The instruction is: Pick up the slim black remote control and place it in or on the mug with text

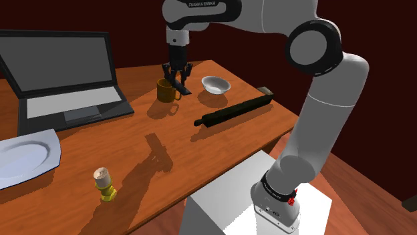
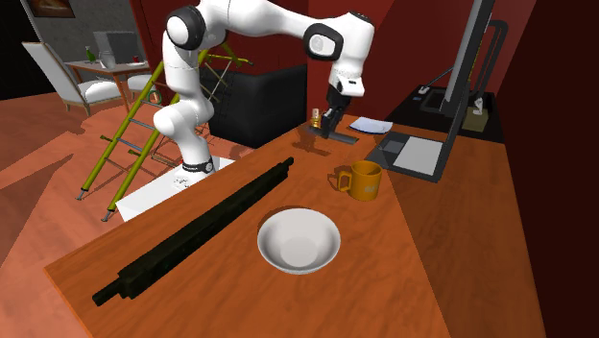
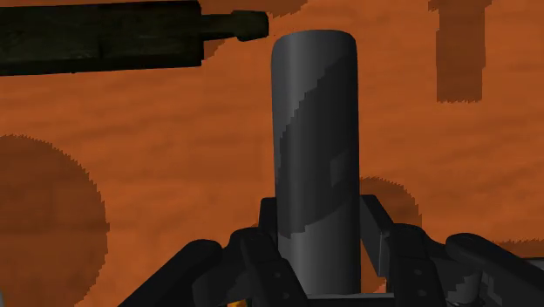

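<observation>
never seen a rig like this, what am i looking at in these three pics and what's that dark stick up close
A white robot arm on a box stand reaches over a wooden table. One picture looks over its shoulder, one faces it across the table, one comes from a camera on its hand. On the table: a laptop, a white plate, a small bottle, a white bowl, an orange mug and a long black bar. The dark stick is a slim remote, clasped by the end effector above the table.
</observation>
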Tool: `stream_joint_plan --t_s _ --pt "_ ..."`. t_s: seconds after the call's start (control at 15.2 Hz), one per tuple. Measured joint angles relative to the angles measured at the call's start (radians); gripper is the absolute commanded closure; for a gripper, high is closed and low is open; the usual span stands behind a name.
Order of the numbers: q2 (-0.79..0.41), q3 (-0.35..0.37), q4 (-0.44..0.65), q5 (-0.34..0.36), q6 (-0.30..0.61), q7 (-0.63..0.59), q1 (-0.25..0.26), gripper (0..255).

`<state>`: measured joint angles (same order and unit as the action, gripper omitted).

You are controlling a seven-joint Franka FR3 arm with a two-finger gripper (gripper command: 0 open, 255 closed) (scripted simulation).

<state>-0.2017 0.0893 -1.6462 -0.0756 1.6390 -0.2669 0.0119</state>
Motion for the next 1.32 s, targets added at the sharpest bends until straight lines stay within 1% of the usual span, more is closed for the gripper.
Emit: stream_joint_plan --t_s 0.2,0.33,0.4,0.59,0.66,0.79,1.32 --pt "-0.115 -0.011 0.153 0.012 -0.041 0.020 -0.013 255" --pt "-0.200 -0.019 0.278 0.019 -0.082 0.036 -0.023 255" --pt "-0.243 -0.023 0.344 0.022 -0.106 0.045 -0.028 255" --pt "-0.400 -0.032 0.586 0.031 -0.192 0.066 -0.042 255" --pt "-0.438 -0.034 0.638 0.033 -0.207 0.072 -0.046 255" --pt "-0.465 -0.035 0.660 0.034 -0.203 0.072 -0.044 255" --pt "-0.455 -0.036 0.533 0.034 -0.086 0.080 -0.046 255"
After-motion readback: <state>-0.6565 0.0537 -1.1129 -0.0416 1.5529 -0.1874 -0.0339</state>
